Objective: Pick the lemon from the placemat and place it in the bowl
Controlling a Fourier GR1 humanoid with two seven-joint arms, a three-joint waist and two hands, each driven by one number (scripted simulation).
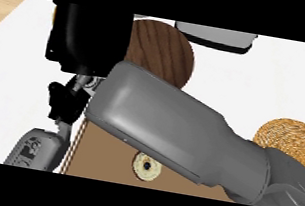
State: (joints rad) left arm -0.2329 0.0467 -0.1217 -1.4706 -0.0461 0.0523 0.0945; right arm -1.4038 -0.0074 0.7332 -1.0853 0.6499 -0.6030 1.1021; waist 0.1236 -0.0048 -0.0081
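Right hand [84, 38] raised over wooden bowl [168, 52], fingers hidden, state cannot tell. Lemon not discernible near hand. Cardboard box [108, 161] below forearm; left hand [36, 149] low, state unclear.

The right forearm [180, 132] crosses the middle, covering much of the cardboard box [105, 160]. The wooden bowl [165, 51] stands behind it, a woven mat [302, 143] at right. White counter [2, 80] lies bare at left.
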